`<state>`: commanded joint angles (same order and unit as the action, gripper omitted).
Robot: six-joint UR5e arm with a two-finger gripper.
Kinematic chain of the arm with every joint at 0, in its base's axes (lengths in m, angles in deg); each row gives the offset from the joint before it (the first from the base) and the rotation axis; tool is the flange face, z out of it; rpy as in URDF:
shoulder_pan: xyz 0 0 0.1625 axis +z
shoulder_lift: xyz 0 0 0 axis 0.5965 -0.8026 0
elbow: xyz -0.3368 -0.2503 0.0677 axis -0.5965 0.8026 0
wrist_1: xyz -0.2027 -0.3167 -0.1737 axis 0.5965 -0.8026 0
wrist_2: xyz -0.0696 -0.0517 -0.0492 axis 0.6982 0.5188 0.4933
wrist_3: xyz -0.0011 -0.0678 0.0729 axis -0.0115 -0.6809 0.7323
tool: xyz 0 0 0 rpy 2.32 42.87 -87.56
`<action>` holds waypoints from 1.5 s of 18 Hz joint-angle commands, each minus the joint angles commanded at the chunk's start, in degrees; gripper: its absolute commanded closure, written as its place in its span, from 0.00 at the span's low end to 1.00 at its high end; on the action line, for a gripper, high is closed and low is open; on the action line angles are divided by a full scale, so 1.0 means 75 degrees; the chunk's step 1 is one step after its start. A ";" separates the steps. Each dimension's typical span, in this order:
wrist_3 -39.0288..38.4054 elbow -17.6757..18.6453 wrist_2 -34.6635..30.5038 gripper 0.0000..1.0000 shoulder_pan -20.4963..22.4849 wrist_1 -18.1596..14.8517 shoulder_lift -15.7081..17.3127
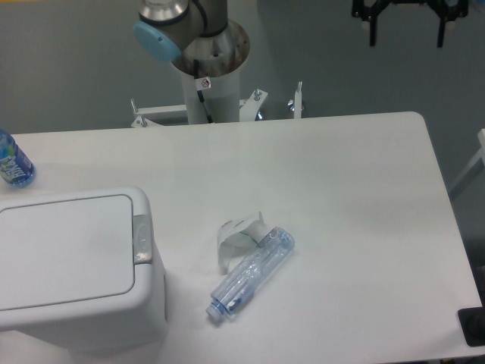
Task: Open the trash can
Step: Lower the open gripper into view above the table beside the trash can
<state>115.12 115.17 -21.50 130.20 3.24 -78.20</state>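
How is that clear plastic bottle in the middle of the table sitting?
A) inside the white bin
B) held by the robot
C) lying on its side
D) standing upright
C: the clear bottle lies flat on the table, cap end toward the camera, to the right of the closed trash can.

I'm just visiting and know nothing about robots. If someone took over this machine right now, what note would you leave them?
Claw: high at the top right, above and behind the table, holding nothing; it is open.
Trash can: front left of the table, lid flat and shut. Its grey button sits on the right rim.
Clear bottle: lying on its side right of the can, apart from it.
Done: nothing yet.
Left: bring the claw over, press the button, lid opens.
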 joint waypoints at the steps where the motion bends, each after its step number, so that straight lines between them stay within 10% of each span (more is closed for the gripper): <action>1: 0.0000 0.0035 0.0012 0.00 -0.0058 0.0000 -0.0012; 6: -0.0315 0.0059 0.0280 0.00 -0.0783 0.0198 -0.0374; 11: -0.2246 0.0235 0.0340 0.00 -0.1672 0.1626 -0.0901; 21: -0.5846 0.0094 0.2003 0.00 -0.2765 0.1792 -0.1582; 27: -0.6948 0.0129 0.2157 0.00 -0.3503 0.2811 -0.2027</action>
<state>63.01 116.14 -5.32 103.93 24.32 -93.40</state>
